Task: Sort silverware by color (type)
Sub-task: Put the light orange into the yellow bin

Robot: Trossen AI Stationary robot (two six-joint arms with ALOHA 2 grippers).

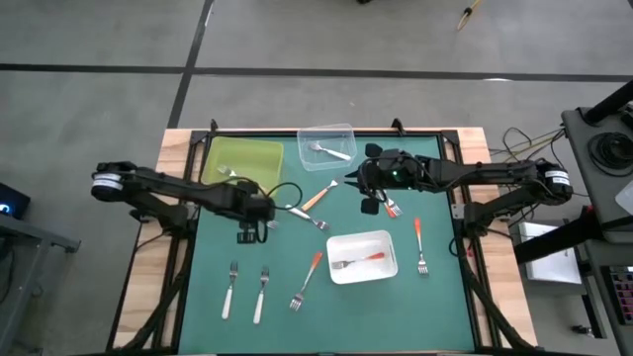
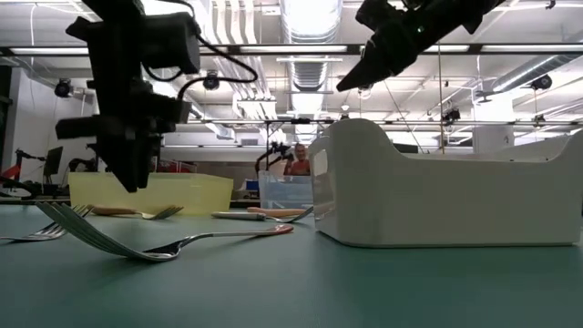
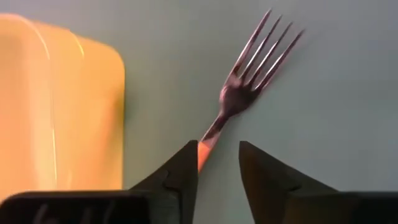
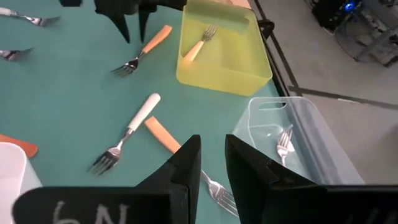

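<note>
L gripper [image 1: 265,229] hangs over the table's left-centre, just off the yellow tray [image 1: 244,161]; fingers [image 3: 183,174] parted w/ a gap, an orange-handled fork [image 3: 239,93] lying btwn them, not pinched. Two white forks [image 1: 245,291] near front edge. White tray [image 1: 362,256] holds a red fork. R gripper [image 1: 377,201] right of centre, near the clear tray [image 1: 327,145]; can't tell its grip. Red fork [image 1: 420,247] toward right edge.

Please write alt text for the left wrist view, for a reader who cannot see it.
The left pincer hangs open over a green mat, its two dark fingers on either side of the orange handle of a fork lying flat, tines pointing away. A yellow tray sits beside the fork.
</note>
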